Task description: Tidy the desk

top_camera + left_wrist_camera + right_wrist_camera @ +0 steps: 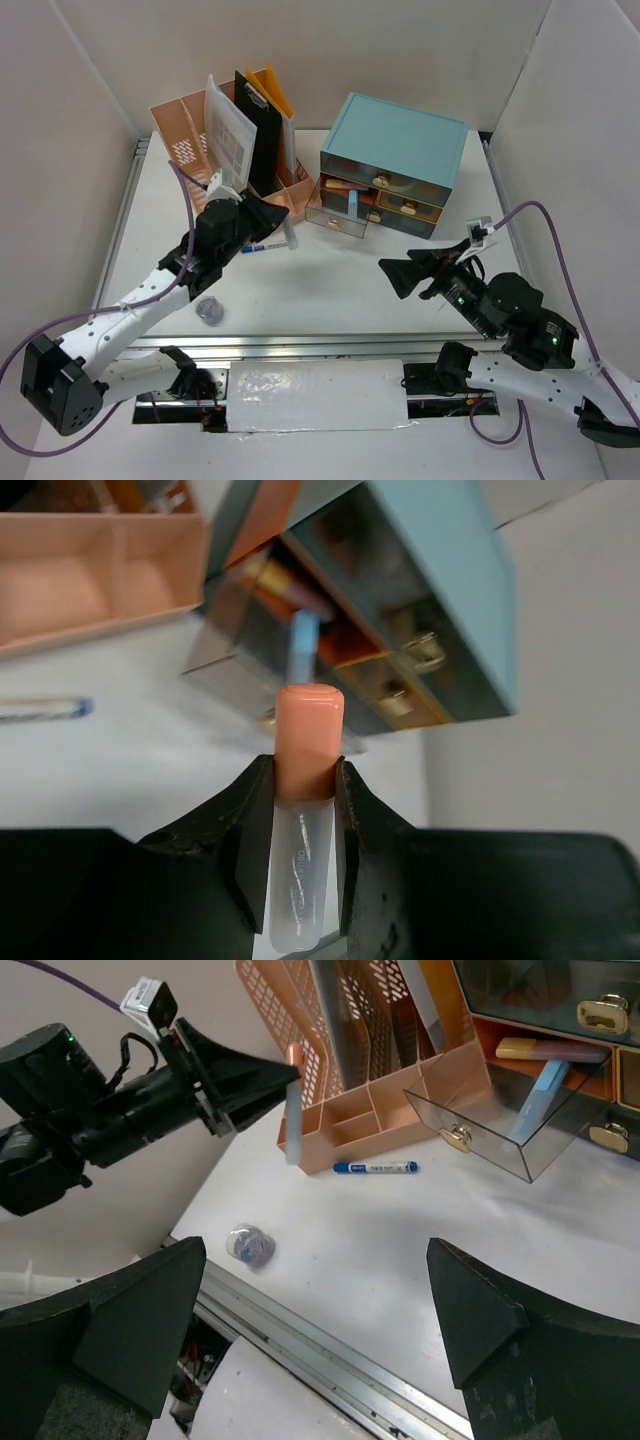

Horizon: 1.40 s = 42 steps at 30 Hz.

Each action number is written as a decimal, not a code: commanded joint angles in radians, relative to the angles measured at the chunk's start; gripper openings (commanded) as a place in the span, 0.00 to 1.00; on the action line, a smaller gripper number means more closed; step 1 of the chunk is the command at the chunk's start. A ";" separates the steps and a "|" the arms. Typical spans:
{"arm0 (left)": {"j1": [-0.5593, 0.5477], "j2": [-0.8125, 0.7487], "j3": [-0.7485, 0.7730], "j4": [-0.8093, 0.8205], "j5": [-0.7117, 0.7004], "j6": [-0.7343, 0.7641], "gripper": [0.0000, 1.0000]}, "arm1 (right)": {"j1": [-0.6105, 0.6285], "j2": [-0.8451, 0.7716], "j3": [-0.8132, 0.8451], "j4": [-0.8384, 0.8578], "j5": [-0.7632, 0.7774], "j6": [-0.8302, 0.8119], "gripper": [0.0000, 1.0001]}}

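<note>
The white desk [330,290] carries a few loose items. My left gripper [272,214] hangs above the desk in front of the pink organizer. It is shut on a marker [308,740] with an orange cap and a clear body, cap pointing toward the teal drawer cabinet [440,590]. The marker also shows in the right wrist view [292,1110]. My right gripper [402,276] is open and empty, above the desk's front right part. A blue marker [262,247] lies on the desk below the left gripper. A small clear container [209,311] of coloured bits sits near the front left rail.
The teal drawer cabinet [395,160] stands at the back right, its middle left clear drawer [338,212] pulled open with a light blue pen inside. The pink slotted file organizer [200,130] with folders and a black clipboard stands at the back left. White walls enclose the desk.
</note>
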 commanded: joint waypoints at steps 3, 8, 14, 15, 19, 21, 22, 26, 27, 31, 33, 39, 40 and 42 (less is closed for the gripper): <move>-0.039 0.244 0.087 0.443 -0.007 -0.141 0.00 | 0.004 -0.037 0.027 -0.011 0.039 -0.005 1.00; -0.042 0.478 0.269 0.560 0.001 -0.186 0.00 | 0.006 -0.054 0.037 -0.056 0.053 0.012 1.00; -0.043 0.639 0.394 0.576 -0.062 -0.171 0.42 | 0.004 -0.077 0.047 -0.080 0.059 0.009 1.00; -0.043 0.671 0.417 0.536 -0.060 -0.165 0.54 | 0.004 -0.079 0.047 -0.083 0.059 0.007 1.00; -0.042 0.722 0.495 0.508 -0.016 -0.131 1.00 | 0.003 -0.082 0.048 -0.090 0.054 0.010 1.00; -0.043 0.713 0.511 0.528 0.012 -0.116 1.00 | 0.007 -0.087 0.047 -0.098 0.064 0.012 1.00; -0.045 0.702 0.515 0.524 0.022 -0.102 0.99 | 0.004 -0.093 0.045 -0.098 0.065 0.012 1.00; -0.081 0.614 0.589 0.262 -0.046 -0.021 0.99 | 0.004 -0.100 0.030 -0.084 0.073 0.010 1.00; -0.094 0.578 0.604 0.191 -0.074 0.034 0.99 | 0.006 -0.100 0.025 -0.081 0.071 0.010 1.00; -0.166 0.518 0.676 -0.154 -0.203 0.180 0.93 | 0.004 -0.097 0.014 -0.080 0.070 0.013 1.00; -0.213 0.485 0.655 -0.294 -0.247 0.235 0.83 | 0.004 -0.099 0.010 -0.080 0.071 0.013 1.00; -0.281 0.374 0.416 -0.348 -0.235 0.297 0.34 | 0.004 -0.102 0.007 -0.073 0.111 0.012 1.00; -0.282 0.366 0.358 -0.337 -0.211 0.302 0.16 | 0.006 -0.100 0.007 -0.073 0.114 0.012 1.00; -0.282 0.363 0.311 -0.282 -0.197 0.332 0.00 | 0.004 -0.097 0.008 -0.070 0.119 0.015 1.00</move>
